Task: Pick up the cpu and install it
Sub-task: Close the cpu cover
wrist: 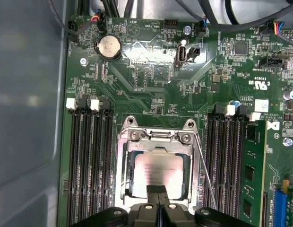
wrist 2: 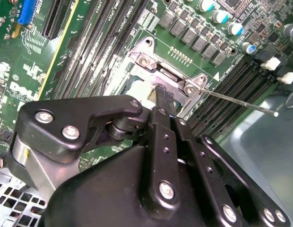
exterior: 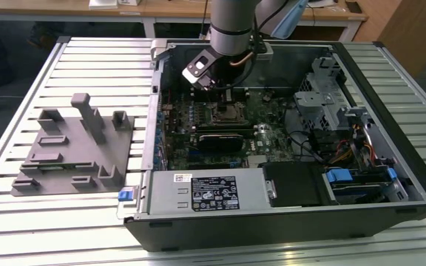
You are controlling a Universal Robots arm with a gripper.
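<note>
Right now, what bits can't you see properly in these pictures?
1. cpu: in the first wrist view, one edge is under the gripper.
2. socket: in the second wrist view, the gripper covers most of it.
3. Whether the cpu sits flat: in the exterior view it is too small to tell.

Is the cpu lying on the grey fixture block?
No, in the first wrist view the cpu sits inside the metal socket frame on the motherboard.

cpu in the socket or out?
In. In the first wrist view the cpu lies flat inside the socket frame, silver top up, with the claw shut over one edge.
</note>
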